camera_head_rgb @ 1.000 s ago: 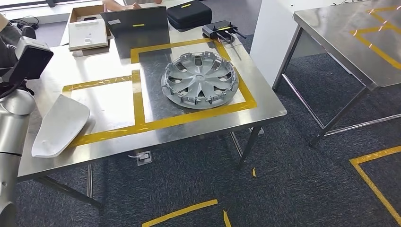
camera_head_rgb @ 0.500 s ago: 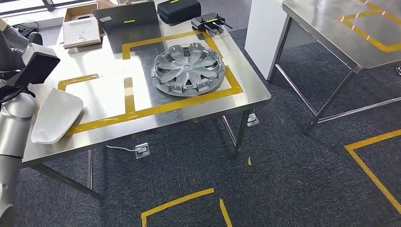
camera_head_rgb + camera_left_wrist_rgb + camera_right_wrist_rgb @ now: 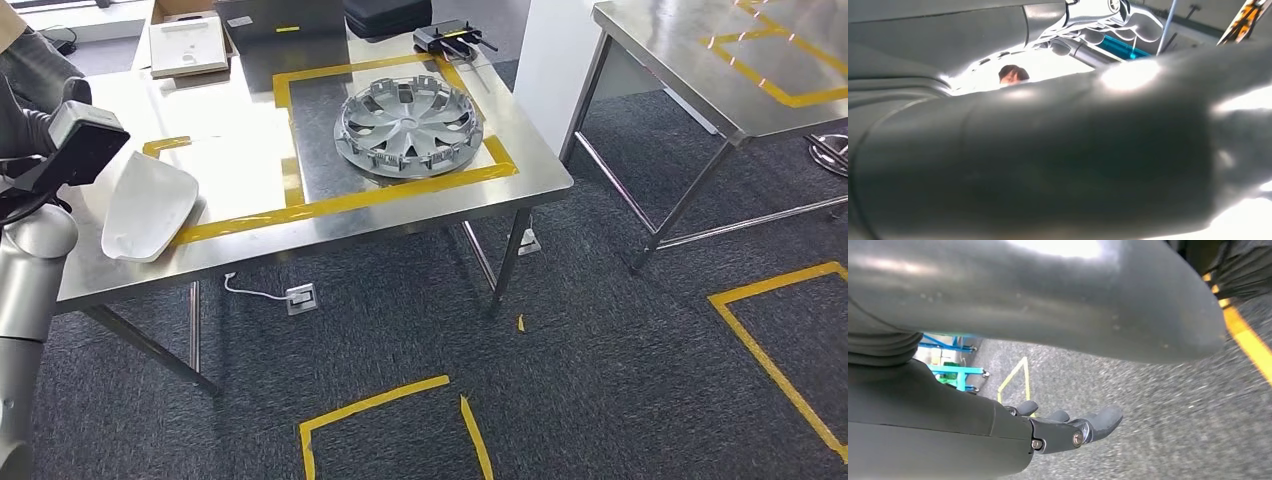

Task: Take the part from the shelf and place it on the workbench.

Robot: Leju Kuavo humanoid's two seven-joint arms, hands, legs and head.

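Right hand (image 3: 1068,427) hangs over carpet, fingers loosely spread, empty; left hand's state unclear behind the white part (image 3: 148,205), away from the hubcap (image 3: 408,127).

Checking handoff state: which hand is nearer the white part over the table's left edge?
Left. The left arm's wrist sits right at the white part, its hand hidden behind it. The right hand hangs over carpet, fingers apart, holding nothing.

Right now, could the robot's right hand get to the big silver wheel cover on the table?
Probably not yet. The right hand hangs low over the carpet, fingers apart and holding nothing. The wheel cover lies well in on the workbench, away from the near edge, with nothing on top of it.
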